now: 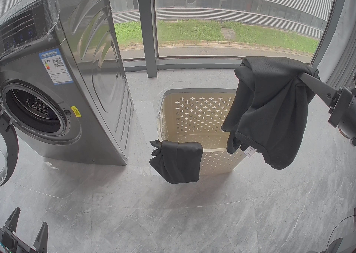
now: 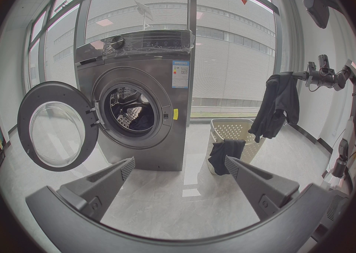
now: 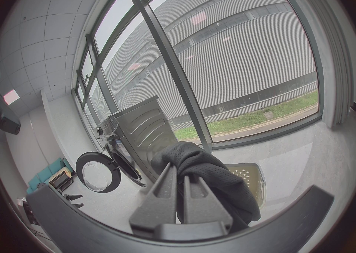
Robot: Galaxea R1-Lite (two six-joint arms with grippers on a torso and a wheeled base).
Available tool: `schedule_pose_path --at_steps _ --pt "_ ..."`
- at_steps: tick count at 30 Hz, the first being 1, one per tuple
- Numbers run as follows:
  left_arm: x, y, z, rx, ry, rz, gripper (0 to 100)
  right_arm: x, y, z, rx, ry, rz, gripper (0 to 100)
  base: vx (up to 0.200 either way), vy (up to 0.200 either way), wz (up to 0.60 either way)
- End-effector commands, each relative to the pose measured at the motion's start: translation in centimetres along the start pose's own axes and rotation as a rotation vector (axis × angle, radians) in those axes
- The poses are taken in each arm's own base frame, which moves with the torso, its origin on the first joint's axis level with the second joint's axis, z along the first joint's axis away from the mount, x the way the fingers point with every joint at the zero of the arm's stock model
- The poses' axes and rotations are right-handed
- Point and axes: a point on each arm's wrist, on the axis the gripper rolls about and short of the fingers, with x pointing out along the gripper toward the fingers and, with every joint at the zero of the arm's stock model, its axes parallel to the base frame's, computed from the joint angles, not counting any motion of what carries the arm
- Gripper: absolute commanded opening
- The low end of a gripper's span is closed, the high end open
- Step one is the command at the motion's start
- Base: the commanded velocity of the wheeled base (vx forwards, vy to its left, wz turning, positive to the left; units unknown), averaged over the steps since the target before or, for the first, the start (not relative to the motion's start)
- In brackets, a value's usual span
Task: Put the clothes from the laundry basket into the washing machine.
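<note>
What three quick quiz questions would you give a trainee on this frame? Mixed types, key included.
1. True or false: the washing machine's door stands open.
2. The right end effector holds: A) nothing B) a dark garment C) a white towel.
3. Fill in: a second dark garment hangs over the laundry basket's ____.
Key: 1 true; 2 B; 3 rim.

right gripper (image 3: pixel 180 176) | jaws pinching black garment (image 3: pixel 213 176) | washing machine (image 3: pixel 146 131) door (image 3: pixel 97 172) open
</note>
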Motion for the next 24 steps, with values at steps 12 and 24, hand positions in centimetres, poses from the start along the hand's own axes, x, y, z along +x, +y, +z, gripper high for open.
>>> schedule_pose_path --at_steps 12,24 --pt "-0.01 0.01 -0.47 0.006 -0.001 -0.002 100 -0.29 -0.03 -0.12 0.001 0.001 0.001 0 0.000 0.167 0.00" --pt "-0.01 0.01 -0.49 -0.005 0.000 0.000 100 -0.22 -0.05 0.05 0.002 -0.006 -0.001 0 0.000 0.200 0.00"
